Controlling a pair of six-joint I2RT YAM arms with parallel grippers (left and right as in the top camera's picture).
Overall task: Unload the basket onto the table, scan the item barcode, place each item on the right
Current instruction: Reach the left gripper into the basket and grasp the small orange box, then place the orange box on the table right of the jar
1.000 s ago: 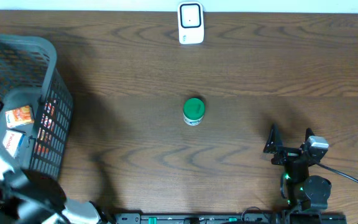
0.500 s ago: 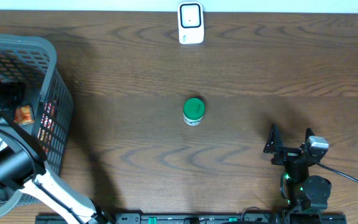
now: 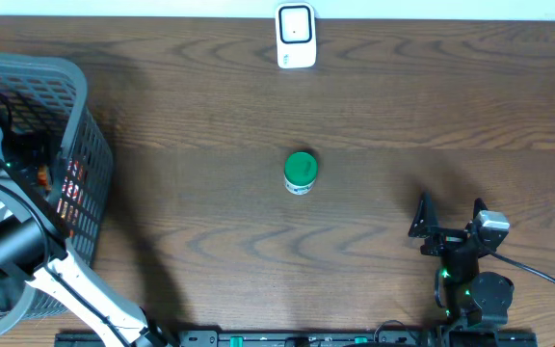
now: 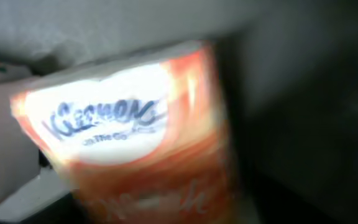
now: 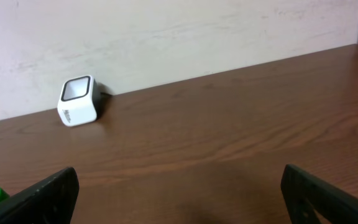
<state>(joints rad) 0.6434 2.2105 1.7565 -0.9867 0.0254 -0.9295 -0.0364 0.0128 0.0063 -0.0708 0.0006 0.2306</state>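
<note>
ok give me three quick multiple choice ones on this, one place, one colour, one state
1. Where is the scanner?
a) far edge of the table
b) near edge
c) left edge

2. What colour is the lid of the jar?
a) red
b) green
c) blue

3. How is the right claw?
a) shut
b) open and empty
c) gripping the jar

Answers: a, it stands at the far edge, mid-width; b, the lid shows green from above; b, its fingers stand apart with bare wood between them.
</note>
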